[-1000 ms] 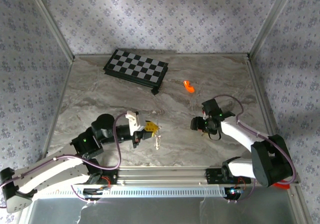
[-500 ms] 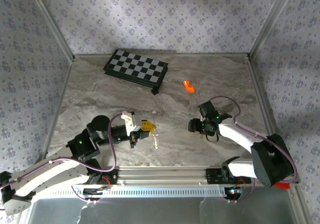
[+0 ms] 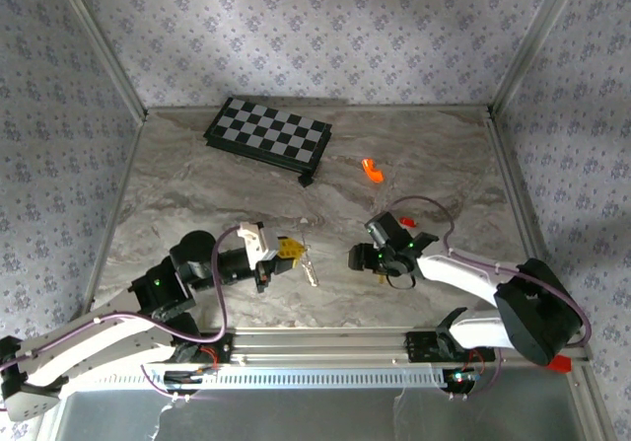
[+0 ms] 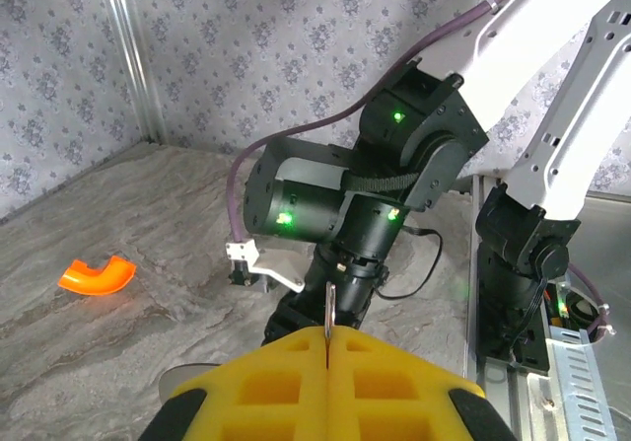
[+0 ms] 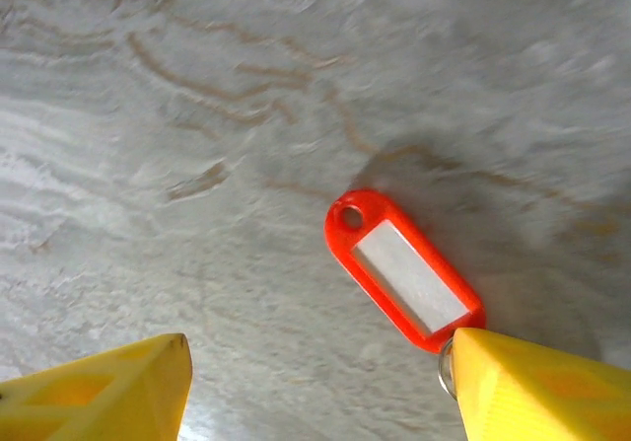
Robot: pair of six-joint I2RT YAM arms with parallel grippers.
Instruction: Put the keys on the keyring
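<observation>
Left pincer (image 4: 325, 350): yellow pads closed on the thin silver keyring (image 4: 327, 308). Right pincer (image 5: 315, 387): jaws wide, hovering over one red key (image 5: 404, 283) with a pale centre, lying flat on the marbled table (image 5: 197, 115).

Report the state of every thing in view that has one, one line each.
left claw: shut, pinching the keyring
right claw: open, above the red key tag
keyring: gripped between the left claw's pads
red key tag: flat on the table, not gripped
orange piece: lying loose on the table
chequered board: lying flat, far side
</observation>
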